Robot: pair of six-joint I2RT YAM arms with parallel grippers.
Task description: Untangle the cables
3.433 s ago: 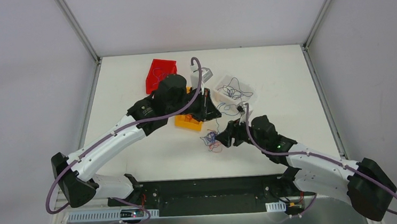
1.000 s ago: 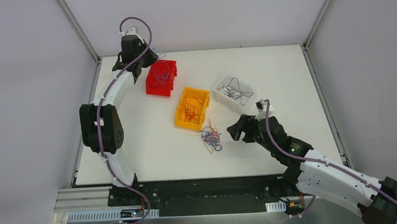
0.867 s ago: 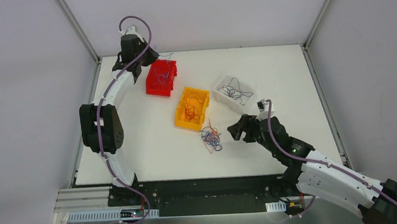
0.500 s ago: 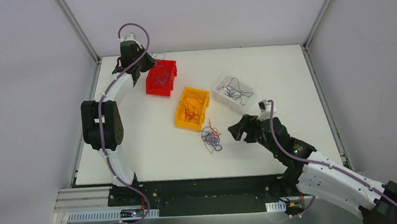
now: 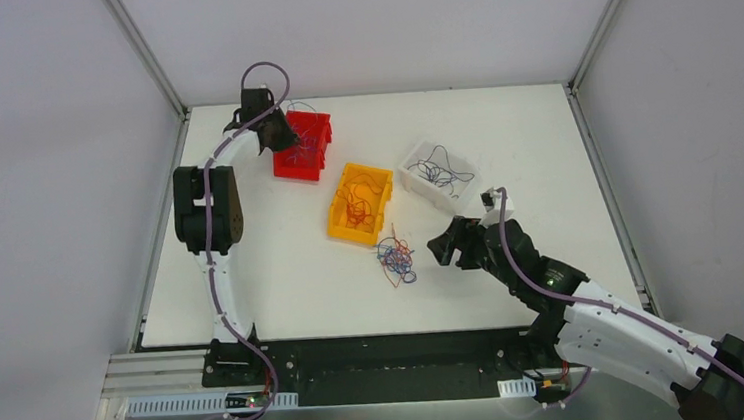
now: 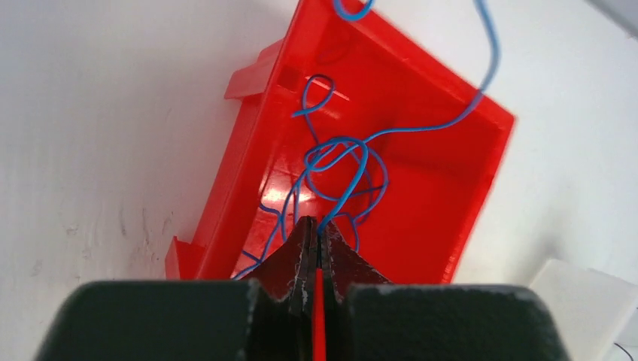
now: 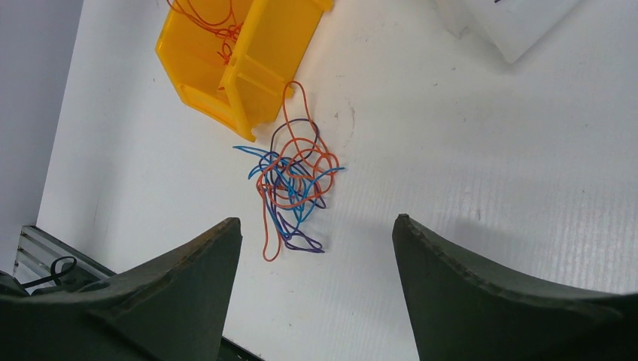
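Shifted since a second ago: left arm [image 5: 205,198], in from the far edge of the counter [image 5: 283,277], elbow further right, wrist now at the left rim of the red bin [image 5: 300,172]. No change in the right arm [image 5: 608,324] over that second.

Nearest, right jaws: spread wide, hold nothing, hover low over bare counter just right of the tangle of cables [image 5: 395,259]. Blue, orange and purple strands knotted together there, flat on the counter, with one orange loop trailing toward the near edge. Tangle just beside the near corner of the yellow bin [image 5: 350,234], whether touching it hard to tell.

Further back, orange wires [image 5: 358,206] bunched inside the yellow bin. To its right, well apart from the tangle, a translucent white bin [image 5: 425,190] with dark and blue wires [image 5: 440,172] in it.

Farthest, the red bin with blue loops inside. Left jaws above its near left wall, pressed together on a blue wire [image 6: 336,140] at the very tips. From the pinch, up into a knot of loops over the bin floor, then on in a long curve across the far wall and out of the wrist view. Thin red line between the closed fingers, nature unclear.
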